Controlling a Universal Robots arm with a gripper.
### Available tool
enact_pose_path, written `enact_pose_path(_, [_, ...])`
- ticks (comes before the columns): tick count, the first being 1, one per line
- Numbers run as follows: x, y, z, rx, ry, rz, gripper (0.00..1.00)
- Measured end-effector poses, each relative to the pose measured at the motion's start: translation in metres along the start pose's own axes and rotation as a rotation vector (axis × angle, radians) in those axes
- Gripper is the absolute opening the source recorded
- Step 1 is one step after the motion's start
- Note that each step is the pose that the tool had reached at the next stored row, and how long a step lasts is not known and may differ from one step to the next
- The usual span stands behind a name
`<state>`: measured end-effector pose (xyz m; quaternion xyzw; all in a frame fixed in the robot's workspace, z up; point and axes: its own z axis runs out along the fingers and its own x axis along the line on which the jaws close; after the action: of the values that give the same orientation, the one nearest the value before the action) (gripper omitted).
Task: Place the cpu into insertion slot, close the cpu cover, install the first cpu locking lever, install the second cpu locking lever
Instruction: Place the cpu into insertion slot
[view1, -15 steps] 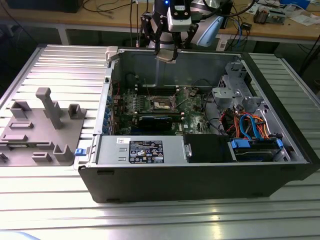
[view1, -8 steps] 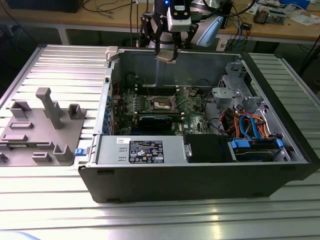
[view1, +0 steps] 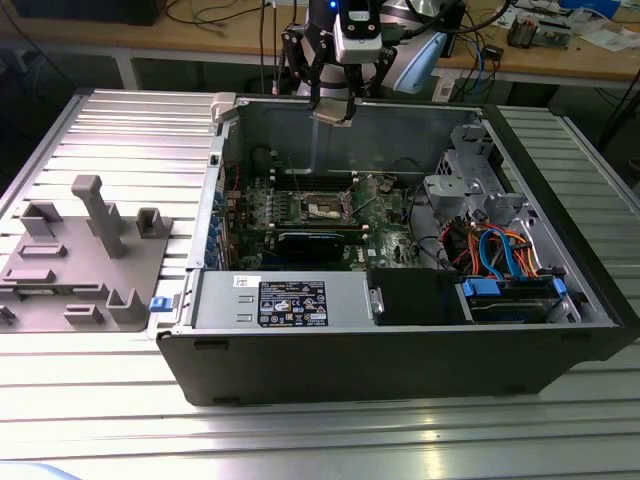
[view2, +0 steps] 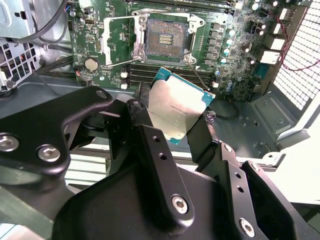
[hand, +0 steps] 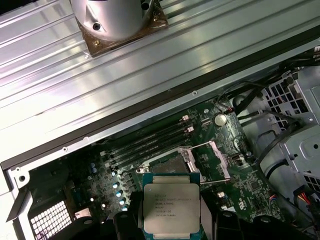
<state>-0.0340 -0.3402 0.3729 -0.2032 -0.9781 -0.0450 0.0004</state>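
Metal bench (view1: 300, 445), PC case (view1: 400, 372) w/ motherboard (view1: 262, 205), hand (view2: 171, 116) gripping cpu (view2: 178, 106)

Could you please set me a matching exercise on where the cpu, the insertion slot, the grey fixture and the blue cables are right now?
Things:
1. cpu
2. insertion slot
3. grey fixture
4. blue cables

Places or states:
A. on the table outside the case, at the exterior view's left
B. held in the gripper, clear of the board
C. inside the case, at the exterior view's right
D. empty, on the green motherboard

Pairs: 1-B, 2-D, 3-A, 4-C
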Motion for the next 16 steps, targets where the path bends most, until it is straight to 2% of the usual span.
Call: enact_pose_path(16, [0.0000,0.0000,0.0000,-0.0002,-0.0011,0.012,0.54])
